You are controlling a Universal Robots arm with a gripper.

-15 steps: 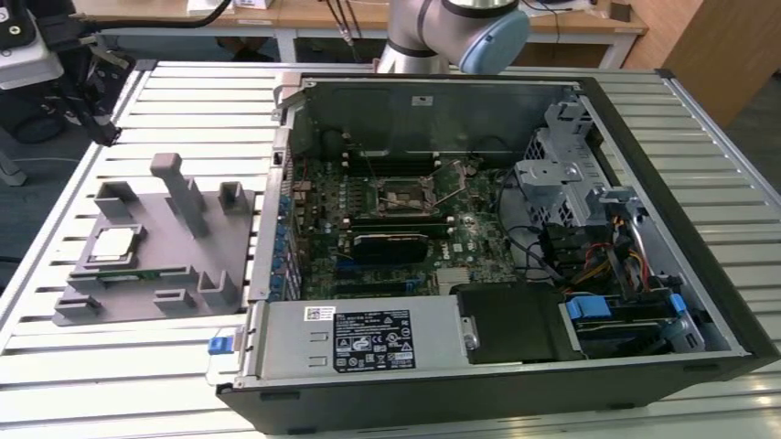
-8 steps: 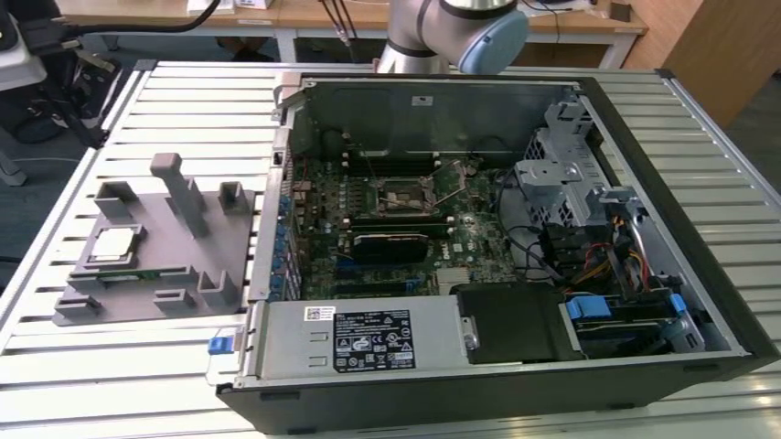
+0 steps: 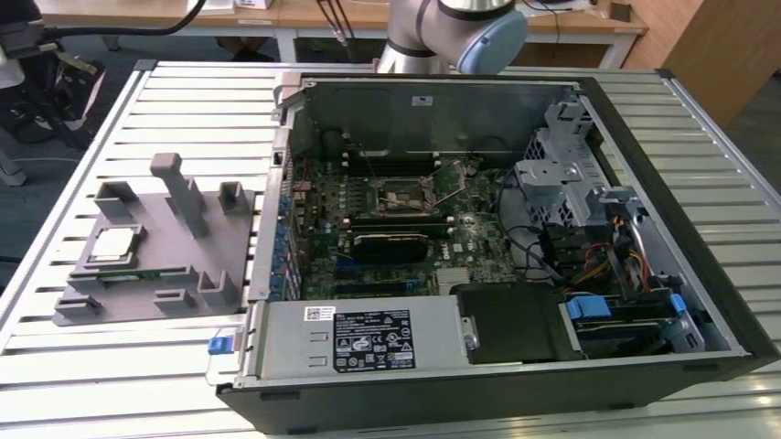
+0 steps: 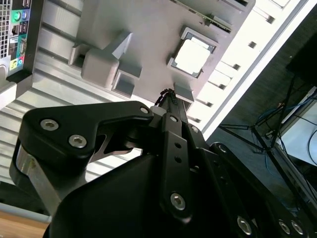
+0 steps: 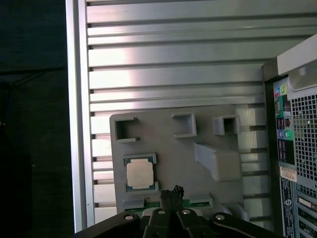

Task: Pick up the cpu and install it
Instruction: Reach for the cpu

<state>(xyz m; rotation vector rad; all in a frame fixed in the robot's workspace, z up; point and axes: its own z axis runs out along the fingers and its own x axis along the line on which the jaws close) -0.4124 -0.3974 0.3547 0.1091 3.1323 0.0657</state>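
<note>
Nothing of the task shows as done. The cpu (image 3: 116, 243) lies flat in its shallow pocket on the grey parts holder (image 3: 183, 251), metal top up, and not yet lifted. The motherboard socket (image 3: 407, 197), inside the open computer case (image 3: 440, 110) just beside the holder, has no chip in it as far as I can judge.

In the first wrist view the hand (image 5: 173, 192) hangs over the holder's edge by the green memory stick (image 5: 148, 202), near the cpu (image 5: 139, 174) but apart from it. Its fingertips are pressed together and pinch nothing.

Raised lips frame the cpu's pocket at its corners. The holder's upright posts and blocks stand near the pocket, but above it there is open room. The slatted metal surface (image 3: 183, 101) ends close beyond the holder, on the side away from the case.
</note>
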